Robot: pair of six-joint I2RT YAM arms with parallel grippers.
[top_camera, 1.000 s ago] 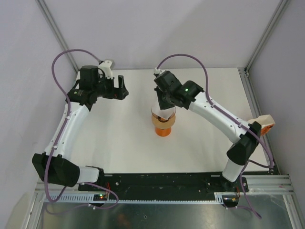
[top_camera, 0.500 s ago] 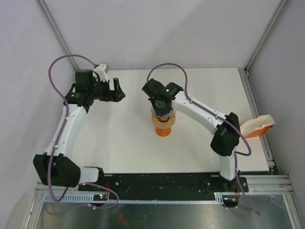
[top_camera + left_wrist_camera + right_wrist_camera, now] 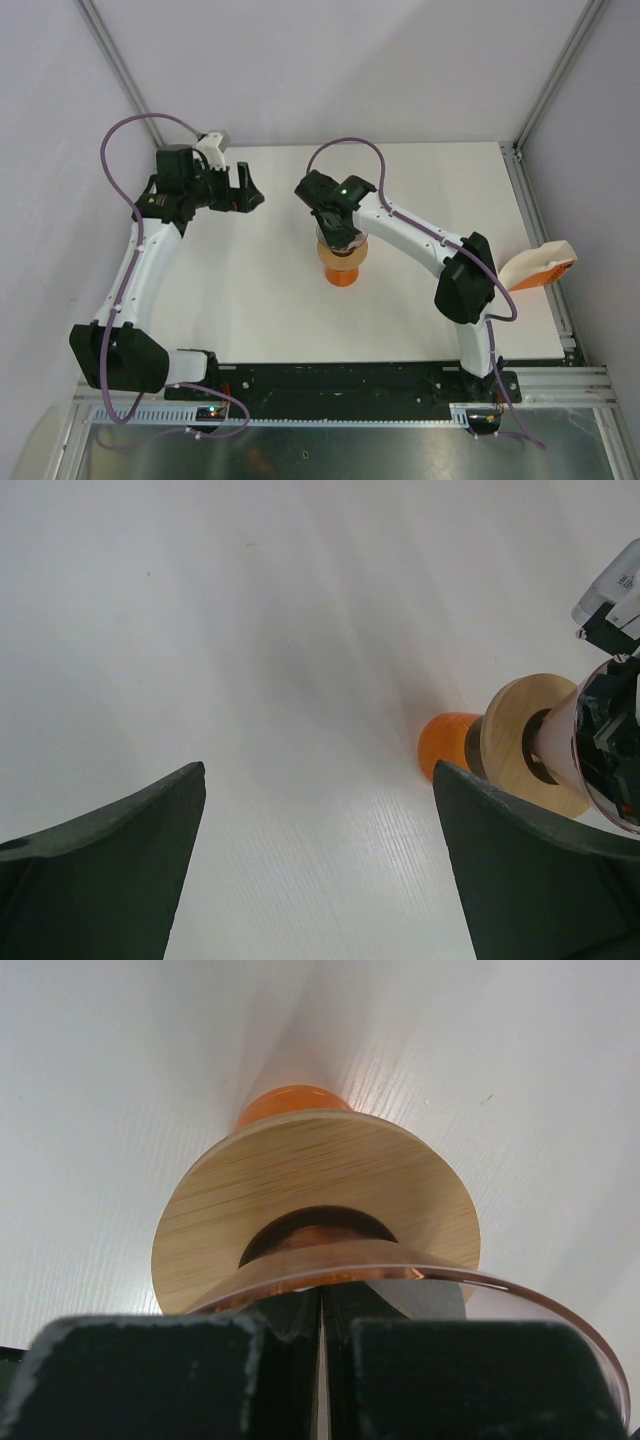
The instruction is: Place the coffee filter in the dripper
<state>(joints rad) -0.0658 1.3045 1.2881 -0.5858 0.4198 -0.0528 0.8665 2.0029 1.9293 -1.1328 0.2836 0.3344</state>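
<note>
The right claw (image 3: pixel 338 234), pinched narrow on a pale sliver that seems to be the coffee filter (image 3: pixel 322 1400), sits low over the dripper (image 3: pixel 343 268) at the middle of the worktop (image 3: pixel 250 300) to seat it, while the left claw (image 3: pixel 244 189) hangs wide open far left, clear.

Pinched coffee filter (image 3: pixel 322 1380) over upright dripper (image 3: pixel 300 1200)

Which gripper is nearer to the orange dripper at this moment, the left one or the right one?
Right. The right gripper sits at the rim of the dripper; the left gripper is well apart from it, toward the left.
</note>
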